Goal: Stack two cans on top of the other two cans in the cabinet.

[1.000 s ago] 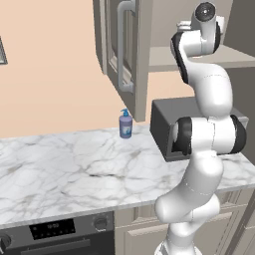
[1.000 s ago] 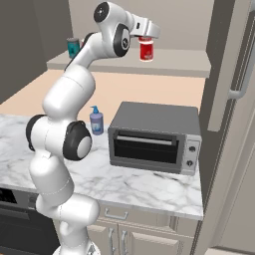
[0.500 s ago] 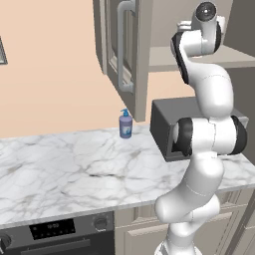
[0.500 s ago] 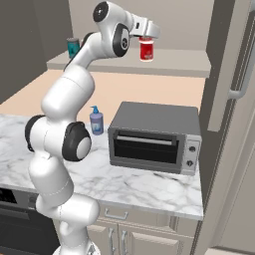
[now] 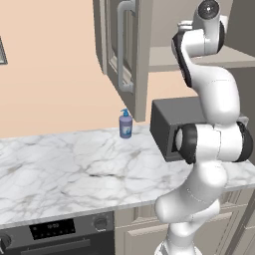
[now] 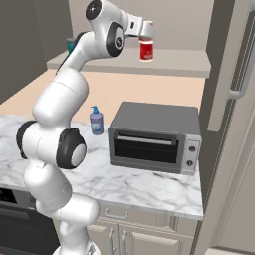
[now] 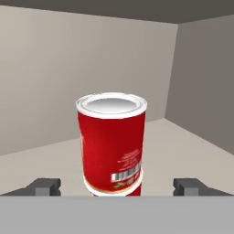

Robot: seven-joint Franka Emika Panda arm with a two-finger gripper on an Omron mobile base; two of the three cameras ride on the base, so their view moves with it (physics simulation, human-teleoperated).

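- Just left of the oven (image 6: 154, 138), a blue soap bottle (image 6: 96, 121) sits on the counter (image 6: 149, 185), well below the shelf work and no obstacle.
- Above the oven, the gripper (image 6: 145, 31) hovers at the cabinet shelf (image 6: 169, 62), fingers (image 7: 45, 186) spread wide either side of the red can (image 7: 112, 144), touching nothing.
- That can stands upright over a second can on the shelf; most of the lower one shows.
- Best move, I'd judge: back straight out, level, no sideways drift, so neither finger clips the stack.
- Risk: a nudge topples it off the shelf towards the oven.
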